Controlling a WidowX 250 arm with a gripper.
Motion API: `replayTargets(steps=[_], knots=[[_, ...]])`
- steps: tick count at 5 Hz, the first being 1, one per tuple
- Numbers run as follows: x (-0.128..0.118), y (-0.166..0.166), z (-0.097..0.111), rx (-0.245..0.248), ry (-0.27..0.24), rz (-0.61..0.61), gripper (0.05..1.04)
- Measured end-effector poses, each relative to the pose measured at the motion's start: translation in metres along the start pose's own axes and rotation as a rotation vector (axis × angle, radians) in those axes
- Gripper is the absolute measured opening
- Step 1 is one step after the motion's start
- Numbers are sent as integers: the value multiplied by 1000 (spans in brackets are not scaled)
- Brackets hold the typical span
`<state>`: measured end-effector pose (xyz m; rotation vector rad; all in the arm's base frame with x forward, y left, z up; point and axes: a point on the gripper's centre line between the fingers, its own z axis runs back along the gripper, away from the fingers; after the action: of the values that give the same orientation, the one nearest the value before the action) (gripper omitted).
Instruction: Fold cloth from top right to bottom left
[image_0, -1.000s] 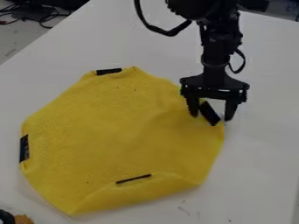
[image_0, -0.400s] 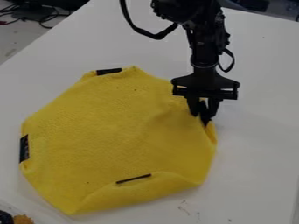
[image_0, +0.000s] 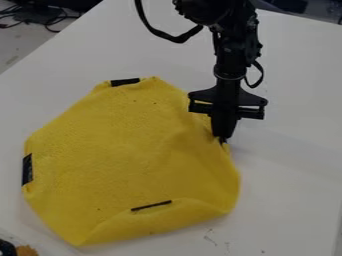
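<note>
Gripper (image_0: 224, 138) clamped on right edge of yellow cloth (image_0: 133, 160); rest of cloth spread below and left of gripper. Grasp apparently done, 1 fold left: carry edge to bottom left, release.

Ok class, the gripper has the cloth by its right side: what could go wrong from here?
The gripper pinches only a small bit of the yellow cloth at its right edge, so that bit might slip out when pulled.

The lower edge is already curled over, and the fold could trap that curl and come out uneven.

The cloth lies loose on the white table, so a pull might drag the whole piece instead of folding it.
</note>
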<state>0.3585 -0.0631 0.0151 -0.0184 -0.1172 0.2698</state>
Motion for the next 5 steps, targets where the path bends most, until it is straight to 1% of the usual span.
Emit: replayTargets(steps=[1, 2, 3, 5], knots=[[3, 9, 38, 40, -49, 39, 74], [-10, 39, 63, 81, -69, 95, 73], [-26, 87, 69, 64, -101, 202, 73], [-64, 159, 31, -29, -77, 329, 73]])
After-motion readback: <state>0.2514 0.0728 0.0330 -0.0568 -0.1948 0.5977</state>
